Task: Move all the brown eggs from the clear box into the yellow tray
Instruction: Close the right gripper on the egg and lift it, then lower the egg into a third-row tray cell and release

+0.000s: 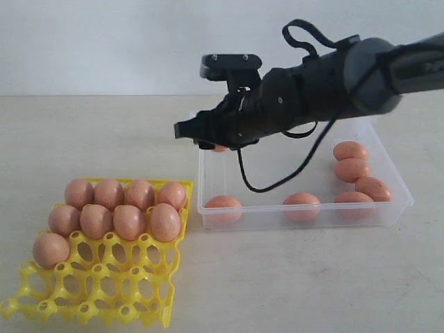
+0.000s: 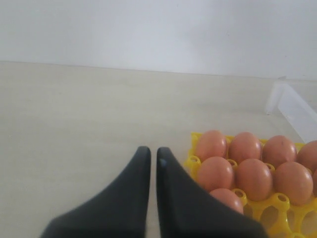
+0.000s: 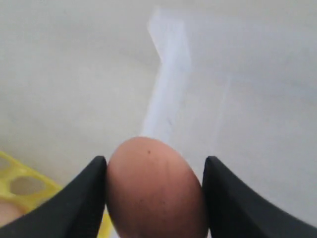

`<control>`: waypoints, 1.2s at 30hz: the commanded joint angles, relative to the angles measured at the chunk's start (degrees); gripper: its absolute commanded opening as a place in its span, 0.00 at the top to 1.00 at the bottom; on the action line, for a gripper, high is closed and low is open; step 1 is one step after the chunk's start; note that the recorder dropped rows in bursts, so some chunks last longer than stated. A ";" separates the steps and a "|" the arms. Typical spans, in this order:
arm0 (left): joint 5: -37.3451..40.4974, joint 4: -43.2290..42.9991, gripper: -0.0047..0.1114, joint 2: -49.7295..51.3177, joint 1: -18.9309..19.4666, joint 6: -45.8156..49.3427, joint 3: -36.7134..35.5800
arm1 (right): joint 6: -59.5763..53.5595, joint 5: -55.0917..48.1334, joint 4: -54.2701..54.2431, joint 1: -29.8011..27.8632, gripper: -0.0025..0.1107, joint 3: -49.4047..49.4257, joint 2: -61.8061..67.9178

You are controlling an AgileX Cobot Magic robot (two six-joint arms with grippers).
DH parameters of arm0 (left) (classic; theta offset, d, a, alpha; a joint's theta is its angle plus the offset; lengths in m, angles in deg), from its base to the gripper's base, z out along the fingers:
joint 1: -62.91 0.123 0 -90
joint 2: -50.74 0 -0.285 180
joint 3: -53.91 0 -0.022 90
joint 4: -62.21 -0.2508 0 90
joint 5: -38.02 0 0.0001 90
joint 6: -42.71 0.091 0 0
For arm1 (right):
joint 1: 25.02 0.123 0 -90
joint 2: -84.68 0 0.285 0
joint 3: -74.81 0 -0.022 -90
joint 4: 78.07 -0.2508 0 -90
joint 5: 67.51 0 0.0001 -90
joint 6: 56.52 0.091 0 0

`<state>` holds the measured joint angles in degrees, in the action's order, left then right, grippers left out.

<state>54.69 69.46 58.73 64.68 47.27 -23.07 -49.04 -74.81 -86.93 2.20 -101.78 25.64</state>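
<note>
My right gripper (image 1: 208,141) hangs above the left end of the clear box (image 1: 305,212), shut on a brown egg (image 3: 154,191) that fills the gap between both fingers; in the exterior view only a sliver of that egg (image 1: 220,148) shows. Several brown eggs (image 1: 352,168) lie in the box. The yellow tray (image 1: 104,288) at the front left holds several eggs (image 1: 129,220) in its back rows. My left gripper (image 2: 153,154) is shut on nothing, high over the table beside the tray (image 2: 192,161); it is out of the exterior view.
The tray's front cups (image 1: 132,291) stand vacant. A black cable (image 1: 277,182) loops down from the right arm over the box. A corner of the clear box (image 2: 292,106) shows beyond the tray in the left wrist view. Pale tabletop (image 1: 291,277) all around.
</note>
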 commanded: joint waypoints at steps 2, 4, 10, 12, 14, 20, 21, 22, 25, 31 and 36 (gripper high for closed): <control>-0.41 -0.31 0.92 -0.20 -0.36 -0.01 -0.23 | -4.08 35.60 0.39 8.55 0.98 17.99 -10.53; -0.41 -0.31 0.92 -0.20 -0.36 -0.01 -0.23 | -6.72 43.96 0.39 12.54 0.98 23.64 -12.32; -0.41 -0.31 0.92 -0.20 -0.36 -0.01 -0.23 | -9.30 51.08 1.75 23.34 0.98 27.34 -12.26; -0.41 -0.31 0.92 -0.20 -0.36 -0.01 -0.23 | -10.58 54.84 2.06 25.41 0.98 26.98 -10.45; -0.41 -0.31 0.92 -0.20 -0.36 -0.01 -0.23 | -11.36 57.52 2.06 25.82 0.98 25.32 -7.87; -0.41 -0.31 0.92 -0.20 -0.36 -0.01 -0.23 | -3.57 51.95 -2.93 25.92 0.98 18.18 2.76; -0.41 -0.31 0.92 -0.20 -0.36 -0.01 -0.23 | -1.47 51.80 -1.11 25.92 0.98 17.79 3.49; -0.41 -0.31 0.92 -0.20 -0.36 -0.01 -0.23 | 0.94 51.97 1.50 25.92 0.98 17.53 3.88; -0.41 -0.31 0.92 -0.20 -0.36 -0.01 -0.23 | 4.28 52.61 8.86 25.92 0.98 17.52 4.55; -0.41 -0.31 0.92 -0.20 -0.36 -0.01 -0.23 | 4.88 50.26 10.93 25.92 0.98 17.30 4.95; -0.41 -0.31 0.92 -0.20 -0.36 -0.01 -0.23 | 6.63 44.45 13.65 25.92 0.98 12.06 7.69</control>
<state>54.69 69.46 58.73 64.68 47.27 -23.07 -42.77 -30.99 -74.10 28.07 -87.93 33.70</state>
